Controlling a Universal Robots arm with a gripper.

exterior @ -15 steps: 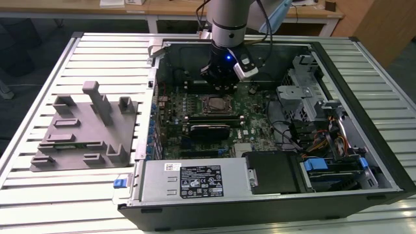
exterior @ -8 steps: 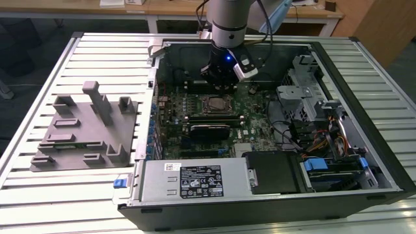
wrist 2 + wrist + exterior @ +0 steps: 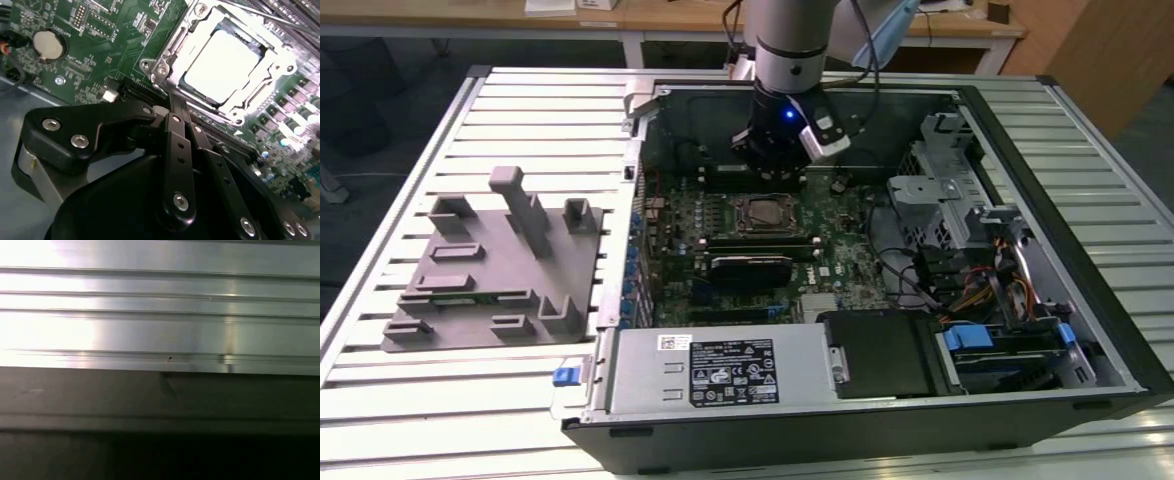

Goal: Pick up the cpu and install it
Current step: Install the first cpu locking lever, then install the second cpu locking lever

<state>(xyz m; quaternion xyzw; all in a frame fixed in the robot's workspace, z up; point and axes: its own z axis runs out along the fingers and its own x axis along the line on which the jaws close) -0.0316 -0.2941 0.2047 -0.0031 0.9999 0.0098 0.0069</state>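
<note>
The cpu [image 3: 220, 60], a flat square chip with a bright silvery-white top, lies inside the metal-framed socket [image 3: 165, 65] on the green motherboard [image 3: 100, 30]. In the exterior view the cpu [image 3: 766, 213] sits at the middle of the board in the open computer case. My black gripper [image 3: 774, 176] hangs just behind the socket, slightly above the board. Seen in the second wrist view, the gripper [image 3: 172, 104] has its fingers drawn together and holds nothing, with the tips beside the socket's frame.
The case walls [image 3: 1014, 150] ring the board. A drive cage and cables [image 3: 947, 210] stand at the exterior view's right, and the power supply [image 3: 720, 370] lies at the front. A grey fixture [image 3: 494, 265] rests on the slatted table [image 3: 160, 315]. A coin battery [image 3: 48, 44] sits on the board.
</note>
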